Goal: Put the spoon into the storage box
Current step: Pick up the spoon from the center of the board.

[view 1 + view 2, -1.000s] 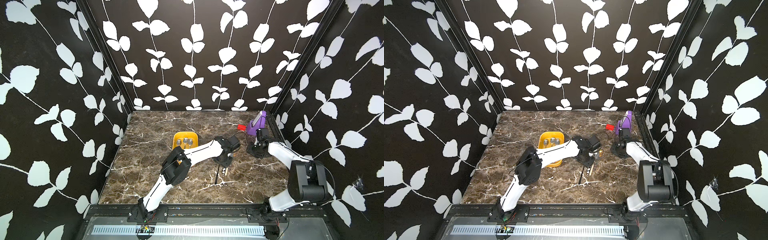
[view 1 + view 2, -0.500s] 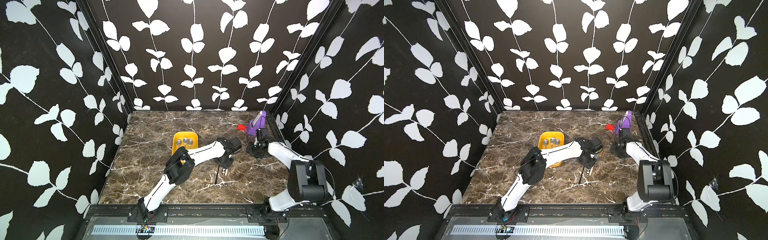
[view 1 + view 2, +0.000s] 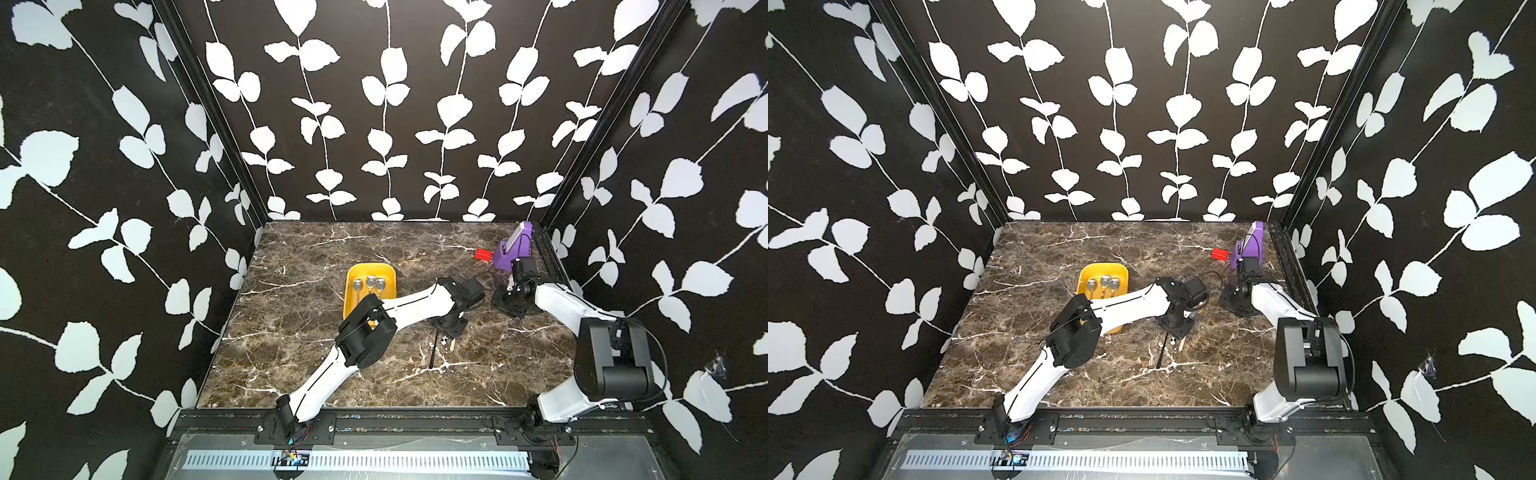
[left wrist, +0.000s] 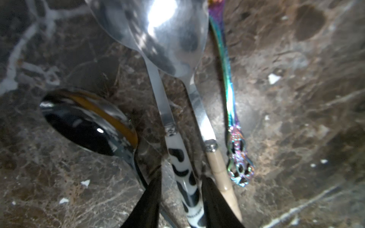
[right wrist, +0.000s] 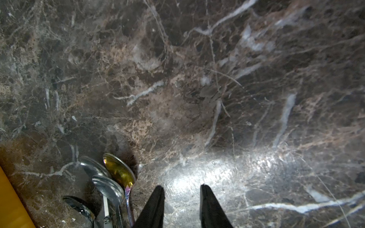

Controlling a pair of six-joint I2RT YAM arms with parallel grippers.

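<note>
The yellow storage box [image 3: 352,296] [image 3: 1084,276] lies mid-table with three spoons in it. Several more spoons lie side by side on the marble. My left gripper [image 4: 181,177] [image 3: 451,330] is down over them, open. Its fingers straddle the black-and-white patterned handle of one spoon [image 4: 183,165]; one finger touches it and a gap shows at the other. Next to it lie a beige-handled spoon [image 4: 217,163], an iridescent spoon [image 4: 231,110] and a black spoon [image 4: 87,126]. My right gripper [image 5: 182,187] [image 3: 509,303] hangs open over bare marble beside the spoon bowls [image 5: 118,169].
A purple stand [image 3: 515,249] with a red piece [image 3: 483,254] sits at the back right corner, just behind the right gripper. Black leaf-patterned walls enclose the table on three sides. The box's yellow edge [image 5: 11,197] shows in the right wrist view.
The left arm's elbow has shifted slightly to the right while its gripper stays over the spoons. The right arm has not moved.
</note>
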